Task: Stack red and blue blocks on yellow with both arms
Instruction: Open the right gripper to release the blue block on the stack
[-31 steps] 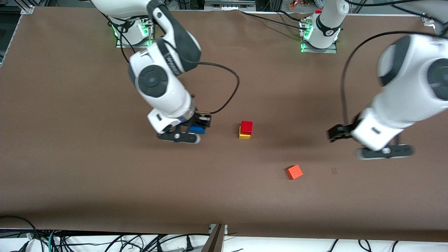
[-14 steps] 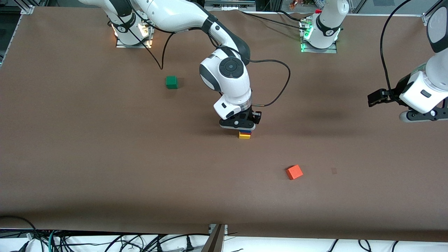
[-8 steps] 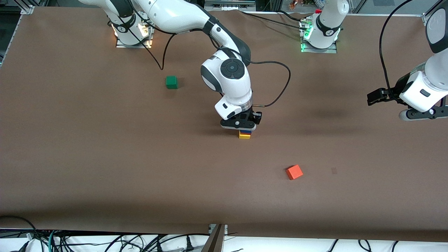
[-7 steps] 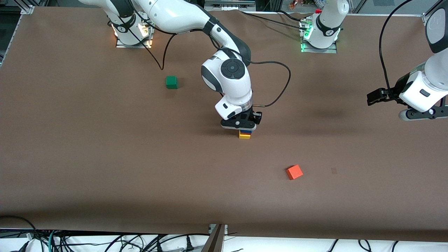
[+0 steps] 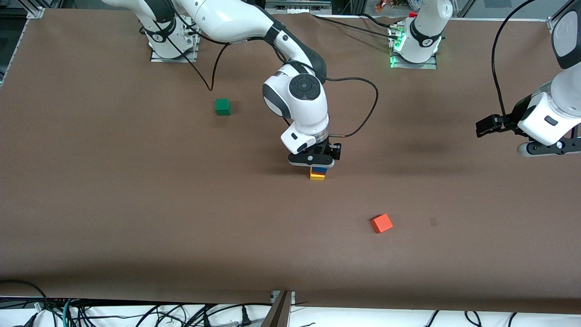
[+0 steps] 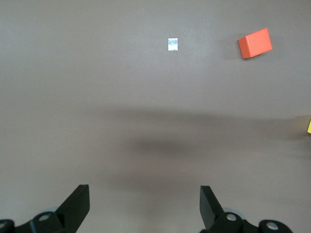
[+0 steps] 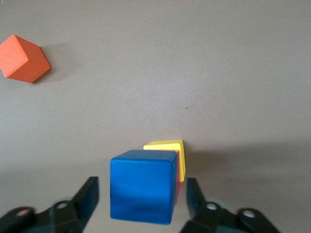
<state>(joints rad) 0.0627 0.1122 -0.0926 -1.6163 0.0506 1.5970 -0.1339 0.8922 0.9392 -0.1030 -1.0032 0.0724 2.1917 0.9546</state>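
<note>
- The stack sits about mid-table: the yellow cube [image 5: 317,176] on the brown table [image 5: 136,204], a thin sliver of the red cube [image 7: 178,174] showing above it in the right wrist view, and the blue cube [image 7: 142,186] on top.
- The right gripper [image 5: 313,160] is right over that stack. In its wrist view the fingers [image 7: 88,196] stand spread on either side of the blue cube, with a visible gap on each side, so it looks released, not pinched.
- My read: this is the last step, the blue cube just set down and let go. The blue one seems to sit a little off from the yellow edge below, though from this angle I can't say how well the three line up.
- What the next move calls for, I'd say, is a straight lift upward, with the fingers kept wide so neither brushes the blue cube and tips the pile.
- The left gripper [image 5: 544,147] waits over bare table toward the left arm's end, well apart from the stack; its fingers [image 6: 77,206] are spread wide with nothing between them.
- An orange-red cube [image 5: 381,223] lies alone nearer the front camera than the stack, and a green cube [image 5: 222,106] sits farther from it, toward the right arm's end. Neither belongs in the pile.
</note>
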